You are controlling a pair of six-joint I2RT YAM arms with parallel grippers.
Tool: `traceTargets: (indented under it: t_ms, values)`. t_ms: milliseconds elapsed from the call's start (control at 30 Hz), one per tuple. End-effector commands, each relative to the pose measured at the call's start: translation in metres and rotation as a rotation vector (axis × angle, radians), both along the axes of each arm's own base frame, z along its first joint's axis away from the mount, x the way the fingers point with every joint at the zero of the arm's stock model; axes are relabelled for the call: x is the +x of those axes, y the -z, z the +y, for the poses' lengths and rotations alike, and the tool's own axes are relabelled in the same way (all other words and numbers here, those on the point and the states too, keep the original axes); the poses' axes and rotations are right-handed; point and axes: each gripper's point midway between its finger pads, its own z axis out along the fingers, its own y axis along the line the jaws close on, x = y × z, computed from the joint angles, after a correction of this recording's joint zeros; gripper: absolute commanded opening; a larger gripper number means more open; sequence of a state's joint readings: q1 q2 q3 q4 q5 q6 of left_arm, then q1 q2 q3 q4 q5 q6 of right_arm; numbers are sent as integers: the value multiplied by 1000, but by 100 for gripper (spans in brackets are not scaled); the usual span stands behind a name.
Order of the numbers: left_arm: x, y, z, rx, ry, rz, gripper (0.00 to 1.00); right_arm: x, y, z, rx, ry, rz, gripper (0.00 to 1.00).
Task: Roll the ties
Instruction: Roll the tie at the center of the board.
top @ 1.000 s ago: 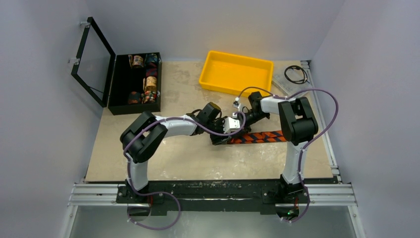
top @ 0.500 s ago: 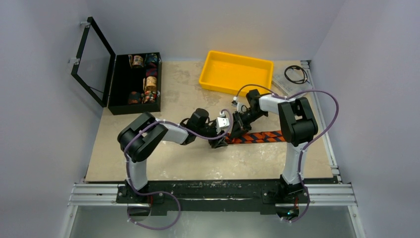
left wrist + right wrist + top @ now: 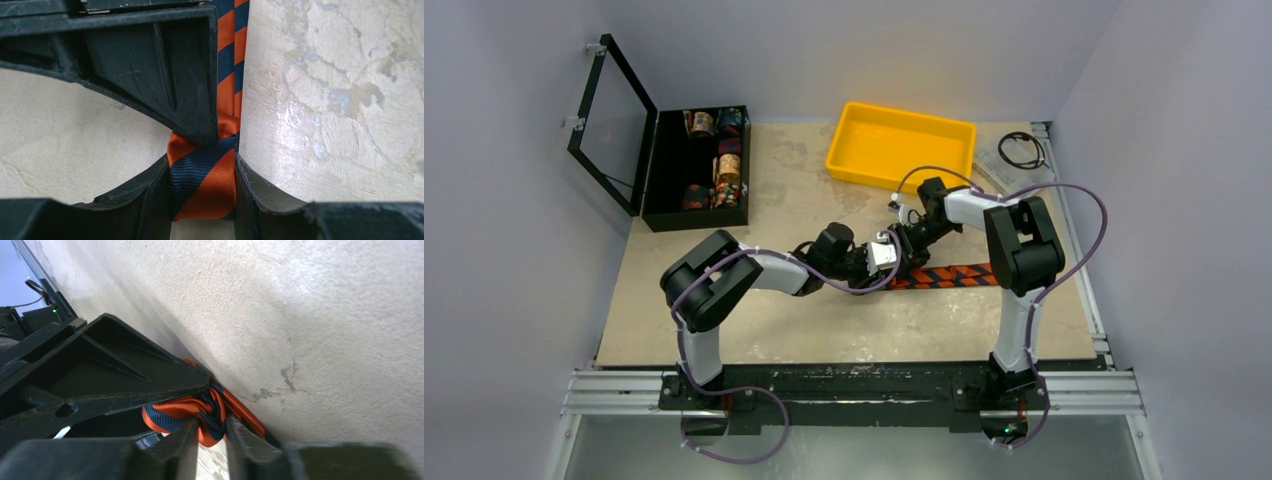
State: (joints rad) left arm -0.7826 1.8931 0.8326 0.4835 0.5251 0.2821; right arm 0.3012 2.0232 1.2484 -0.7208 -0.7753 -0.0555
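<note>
Top: pale grey walls around a beige, mottled tabletop (image 3: 824,320); tie (image 3: 954,275) flat, right of centre, left end between the two meeting arms.
Left wrist: left gripper (image 3: 201,170) clamped on the rolled tie end, fingers pressing both sides, over a glossy, cracked surface.
Right wrist: right gripper (image 3: 212,432) narrowly parted, tie fold between; gripped or merely touched, cannot tell.

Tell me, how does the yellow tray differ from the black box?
The yellow tray has no lid; the black box has a hinged lid standing open. The tray holds nothing visible; the box holds patterned fabric rolls. The tray lies right of centre, the box far left. Both are rectangular.
</note>
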Motion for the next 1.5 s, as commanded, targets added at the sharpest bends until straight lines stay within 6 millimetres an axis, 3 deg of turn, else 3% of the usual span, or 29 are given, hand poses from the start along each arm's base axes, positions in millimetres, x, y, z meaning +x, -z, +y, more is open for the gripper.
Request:
traceTargets:
  t_ms: [0, 133, 267, 367, 667, 767, 933, 1067, 1167, 1333, 1467]
  values:
    - [-13, 50, 55, 324, -41, 29, 25, 33, 0, -8, -12, -22, -151, 40]
    - [-17, 47, 51, 377, -31, 35, 25, 22, -32, -14, 115, 10, -109, 52]
    - [-22, 49, 47, 454, -22, 52, 27, 10, -55, -8, 212, 25, -82, 51]
    - [-22, 49, 43, 475, -25, 49, 28, 9, -59, 1, 253, 54, -43, 50]
    - [-23, 56, 45, 521, -18, 59, 31, 5, -30, 6, 193, 26, 16, 44]
    - [-24, 57, 45, 523, -14, 67, 31, 0, -20, 3, 156, 10, 23, 33]
    - [-26, 58, 43, 514, -5, 78, 32, -6, -5, -9, 76, -19, 1, 0]
    - [-27, 50, 35, 457, 8, 97, 45, -4, 15, -24, -33, -25, -35, 0]
    - [-24, 33, 23, 332, 6, 130, 54, -3, 29, -35, -109, -25, -48, 0]
    - [-19, 2, 2, 115, 42, 107, 59, 6, 37, -48, -209, -18, -82, 0]
    - [-17, -6, -11, 26, 65, 78, 60, 12, 42, -52, -255, -15, -96, 0]
